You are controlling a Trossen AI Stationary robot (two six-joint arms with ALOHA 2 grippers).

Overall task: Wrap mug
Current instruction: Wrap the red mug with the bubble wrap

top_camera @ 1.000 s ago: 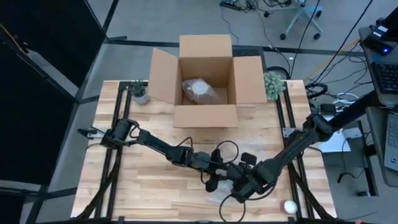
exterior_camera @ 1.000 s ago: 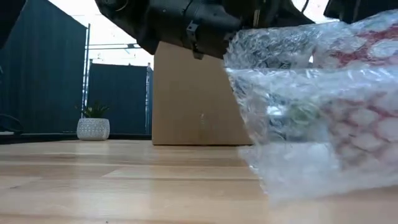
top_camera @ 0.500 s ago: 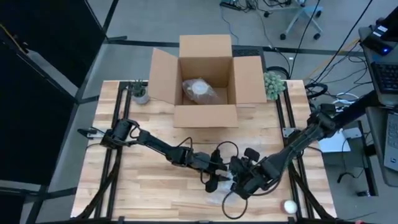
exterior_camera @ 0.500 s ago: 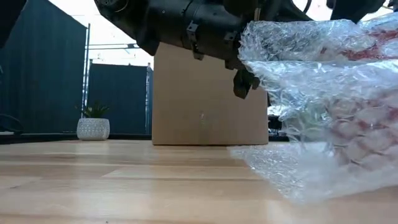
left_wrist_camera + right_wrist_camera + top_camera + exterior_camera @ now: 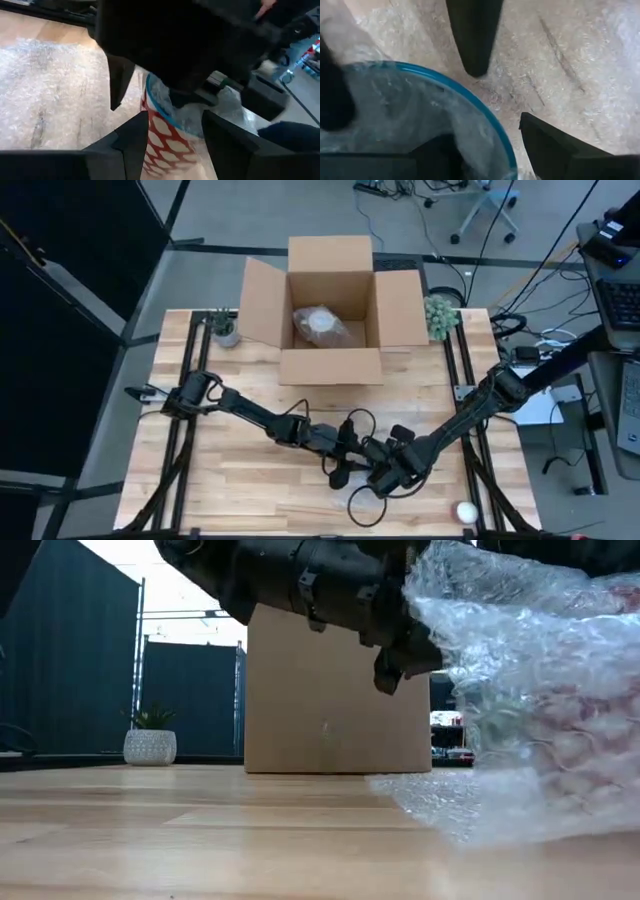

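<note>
Left pincer (image 5: 172, 145) straddles the mug (image 5: 167, 137), open, not grasping it; right pincer (image 5: 470, 130), spread, sits at its rim.

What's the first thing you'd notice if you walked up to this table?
Probably the two dark arms meeting at the table's near middle, the left gripper and right gripper busy over a red-patterned mug and crinkly bubble wrap. Behind them stands an open cardboard box with a wrapped bundle inside.

Glossy clear plastic bubble wrap (image 5: 540, 730), matt cardboard box (image 5: 330, 305), smooth wooden table (image 5: 220, 480)
</note>
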